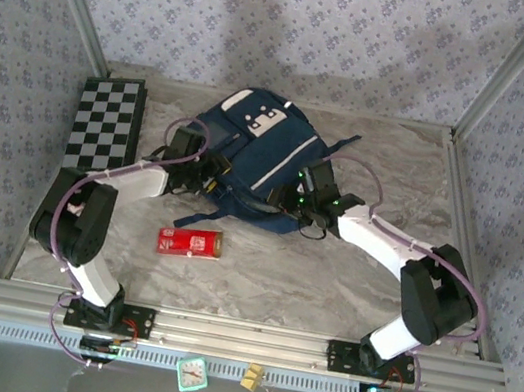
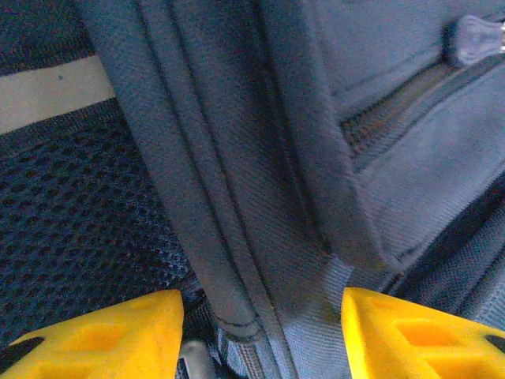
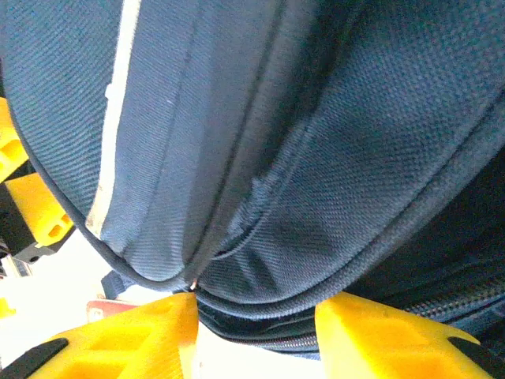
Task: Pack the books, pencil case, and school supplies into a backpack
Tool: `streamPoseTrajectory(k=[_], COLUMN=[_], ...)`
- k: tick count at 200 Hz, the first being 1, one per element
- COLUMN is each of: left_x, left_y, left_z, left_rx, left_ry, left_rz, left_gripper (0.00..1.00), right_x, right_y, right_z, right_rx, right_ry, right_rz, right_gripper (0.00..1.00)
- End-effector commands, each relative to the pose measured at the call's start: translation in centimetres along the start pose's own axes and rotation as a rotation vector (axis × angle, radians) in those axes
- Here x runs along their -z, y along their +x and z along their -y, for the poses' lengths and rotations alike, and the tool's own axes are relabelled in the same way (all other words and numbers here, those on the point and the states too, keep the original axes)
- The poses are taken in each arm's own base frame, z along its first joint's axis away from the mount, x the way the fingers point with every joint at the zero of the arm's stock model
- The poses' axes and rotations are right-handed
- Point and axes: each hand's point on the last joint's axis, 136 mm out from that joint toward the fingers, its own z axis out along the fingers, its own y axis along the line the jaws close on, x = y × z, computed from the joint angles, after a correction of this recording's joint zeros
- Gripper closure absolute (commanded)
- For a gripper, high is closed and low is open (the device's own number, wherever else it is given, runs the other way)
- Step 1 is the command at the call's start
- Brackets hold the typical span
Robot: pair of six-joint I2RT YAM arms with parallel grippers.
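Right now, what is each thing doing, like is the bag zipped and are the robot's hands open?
backpack, lying flat on the table, its zip looks open.
red box, lying flat, apart from the backpack, untouched.
chequered board, lying flat at the table's left edge.
left gripper, open, jaws astride a backpack seam.
right gripper, open, jaws astride the backpack's edge.

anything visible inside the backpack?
Inside is hidden: the backpack is covered by its own fabric in every view. What it holds can't be told. The red box lies outside, on the table in front.
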Motion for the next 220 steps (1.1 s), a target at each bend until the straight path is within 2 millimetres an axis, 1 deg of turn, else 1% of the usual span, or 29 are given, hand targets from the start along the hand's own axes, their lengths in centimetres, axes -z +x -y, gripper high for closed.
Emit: streamPoseTrajectory(k=[1,18,34,53,80,95,108,127,130,132,136,143,156,169,181,201,207,208,210,220], left_x=[-0.7,-1.1,-1.4,-1.6,-1.2,-1.0,-0.8,-0.9,-0.9,-0.9,-1.2,-1.4,-2.1,-2.4,-2.3,-1.8,-1.7,-1.7,-1.6,-1.7], left_y=[-0.5,-0.8,-0.8,-0.6,-0.2,0.6,1.5,3.6,3.8,4.0,4.3,5.0,5.8,5.9,5.8,5.7,5.8,5.8,5.8,6.0], left_z=[1.8,2.2,3.0,4.2,5.9,6.9,7.7,9.0,9.2,9.4,9.5,10.1,10.8,11.2,11.5,11.9,12.0,12.0,12.1,12.1], left_rx=[0.011,0.010,0.007,-0.006,-0.018,-0.024,-0.027,-0.031,-0.030,-0.028,-0.022,-0.017,-0.001,0.012,0.014,0.000,-0.004,-0.005,-0.007,-0.012], left_ry=[0.045,0.056,0.064,0.075,0.097,0.112,0.114,0.126,0.129,0.131,0.128,0.132,0.135,0.135,0.140,0.144,0.144,0.143,0.145,0.139], left_rz=[0.008,0.023,0.031,0.038,0.051,0.043,0.036,0.022,0.017,0.015,0.009,0.000,-0.016,-0.020,-0.009,0.007,0.008,0.008,0.008,0.004], left_gripper=[0.46,0.48,0.53,0.62,0.81,0.91,0.95,0.98,0.99,1.00,1.00,1.00,1.00,1.00,1.00,1.00,1.00,1.00,1.00,1.00], right_x=[-0.4,-0.5,-0.5,-0.3,-0.5,-0.8,-0.7,-0.3,-0.3,0.0,0.2,0.5,1.6,3.1,4.3,5.7,6.1,5.9,5.8,6.1], right_y=[-0.4,-0.5,-0.8,-1.3,-2.6,-4.3,-6.3,-9.4,-9.6,-10.5,-11.3,-12.1,-13.0,-13.1,-12.2,-10.0,-9.7,-9.2,-8.6,-7.3], right_z=[0.6,1.0,1.2,1.6,2.5,3.3,3.9,5.0,5.3,4.8,4.7,5.0,5.6,6.1,6.3,7.2,6.9,7.4,7.7,8.1], right_rx=[-0.031,-0.035,-0.036,-0.033,-0.022,-0.029,-0.027,-0.022,-0.022,-0.012,-0.002,-0.008,0.050,0.075,0.099,0.151,0.163,0.161,0.163,0.163], right_ry=[-0.002,-0.004,0.000,0.002,0.017,0.032,0.033,0.046,0.049,0.036,0.029,0.042,0.088,0.126,0.152,0.242,0.259,0.271,0.283,0.317], right_rz=[0.006,0.004,0.001,0.010,0.010,0.010,0.047,0.073,0.066,0.081,0.085,0.089,0.097,0.109,0.121,0.121,0.129,0.116,0.106,0.095], right_gripper=[0.55,0.55,0.55,0.55,0.55,0.55,0.55,0.55,0.54,0.54,0.54,0.54,0.52,0.48,0.44,0.38,0.36,0.36,0.36,0.35])
